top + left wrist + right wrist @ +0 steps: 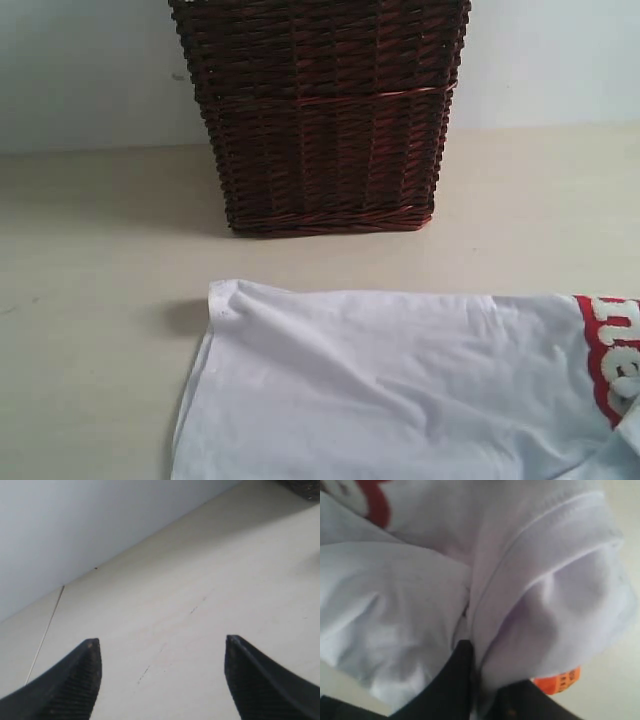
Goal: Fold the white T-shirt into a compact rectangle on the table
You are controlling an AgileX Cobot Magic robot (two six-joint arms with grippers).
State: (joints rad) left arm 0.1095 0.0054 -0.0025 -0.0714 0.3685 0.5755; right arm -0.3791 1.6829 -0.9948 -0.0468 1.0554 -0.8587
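Observation:
The white T-shirt (400, 390) lies spread on the table (90, 300), running off the exterior view's bottom and right edges, with its red-outlined lettering (610, 350) at the right. Neither gripper shows in that view. In the right wrist view my right gripper (482, 675) is shut on a bunched fold of the T-shirt (420, 595) by the collar seam, next to the orange neck tag (560, 680). Seen in the left wrist view, my left gripper (161, 640) stands open over the bare table (200, 580), with nothing between its fingers.
A dark wicker basket (320, 110) stands at the back middle of the table, just beyond the shirt's far edge. A pale wall (80, 60) rises behind it. Bare tabletop lies to the left of the shirt.

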